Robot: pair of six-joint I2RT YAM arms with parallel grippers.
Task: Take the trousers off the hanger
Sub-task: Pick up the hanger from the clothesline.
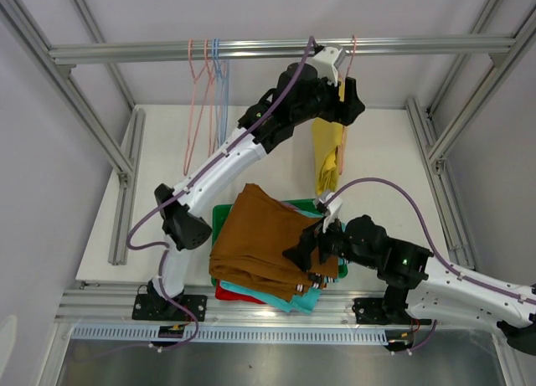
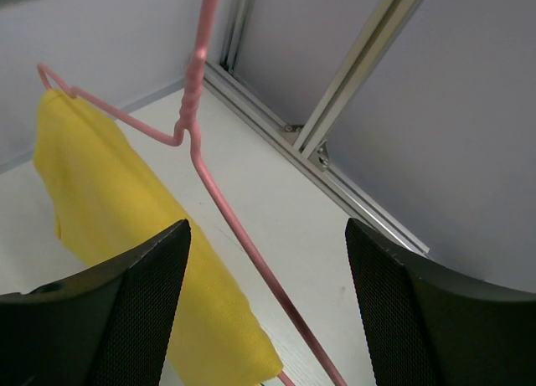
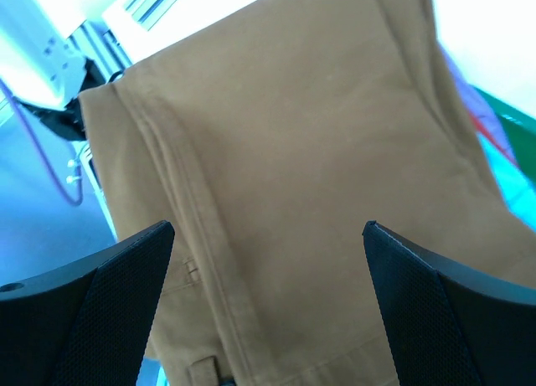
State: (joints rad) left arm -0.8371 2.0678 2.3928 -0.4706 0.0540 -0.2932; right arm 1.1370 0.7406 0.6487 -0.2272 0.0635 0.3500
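Observation:
Yellow trousers [image 1: 327, 156] hang from a pink hanger [image 1: 350, 55] on the overhead rail [image 1: 419, 44]. My left gripper [image 1: 347, 93] is up at that hanger, open. In the left wrist view the pink hanger wire [image 2: 226, 210] runs between the fingers without touching them, and the yellow trousers [image 2: 126, 235] drape beside the left finger. Brown trousers [image 1: 260, 235] top a pile in the green tray [image 1: 222, 214], with teal [image 1: 293, 301] and red [image 1: 230, 295] pairs showing underneath. My right gripper [image 1: 306, 256] hovers open at the pile's right edge, over the brown trousers [image 3: 293, 151].
Several empty wire hangers [image 1: 205, 93] hang on the rail's left part. Aluminium frame posts [image 1: 452, 118] border the white table on both sides. The front rail [image 1: 251, 331] runs along the near edge by the arm bases.

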